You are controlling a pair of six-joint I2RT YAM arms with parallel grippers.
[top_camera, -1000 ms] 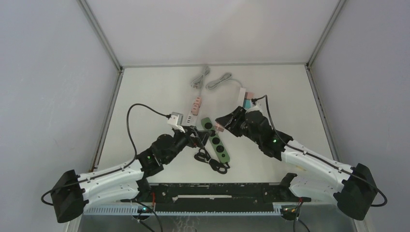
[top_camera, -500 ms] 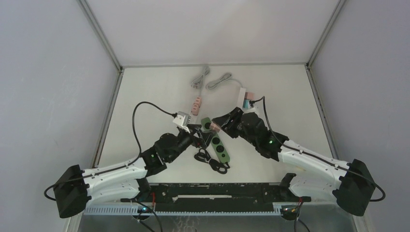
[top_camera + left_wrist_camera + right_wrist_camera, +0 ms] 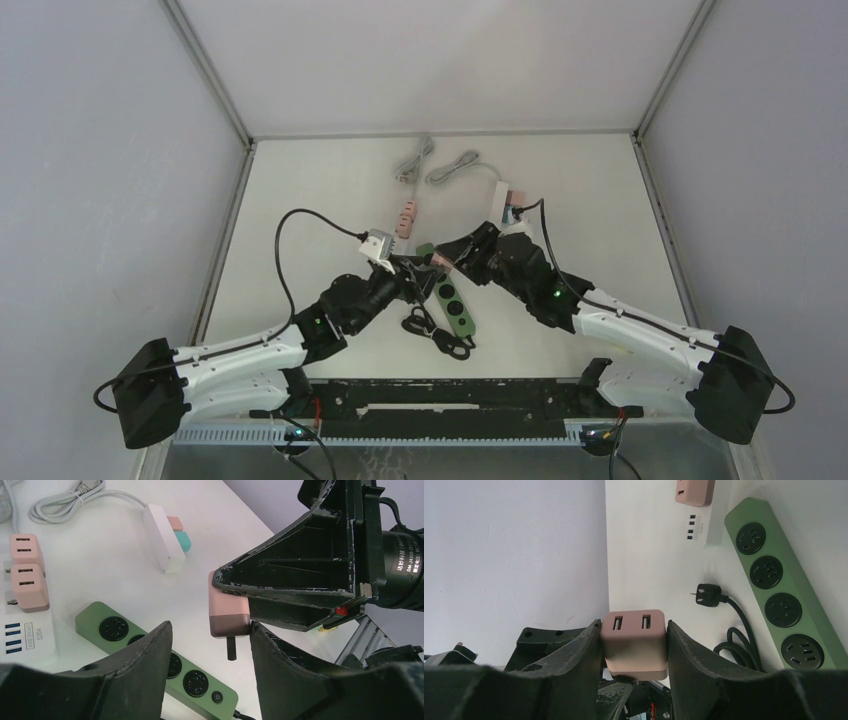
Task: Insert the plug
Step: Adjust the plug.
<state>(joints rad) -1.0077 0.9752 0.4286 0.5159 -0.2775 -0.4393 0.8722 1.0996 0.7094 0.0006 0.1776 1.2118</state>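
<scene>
**Mia:** Where is the pink plug [image 3: 228,611] now?

**Tom:** Up in the air, over the table [image 3: 100,570]; the right claw [image 3: 634,630] is clenched on it, with one finger pressed on each side; a black pin [image 3: 231,649] sticks down from it.

**Mia:** And the left claw [image 3: 210,630]?

**Tom:** It is released and holds nothing; its two fingers stand either side of the plug; one looks very near a bottom corner, the other is apart from it.

**Mia:** So what is the job right now?

**Tom:** I think the plug is being passed from one claw to the other; then it can go into the green strip [image 3: 112,628] lying on the table below.

**Mia:** How do you do that well?

**Tom:** Squeeze the left claw on the flat sides of the plug, not on a corner; leave the pin bare, so it can go into a hole; the right claw should let go only when the left one has a firm hold, or the plug may drop.

**Mia:** And then?

**Tom:** Hold the plug straight over one hole; the strip looks loose on the table, so push gently or it may slide.
</scene>
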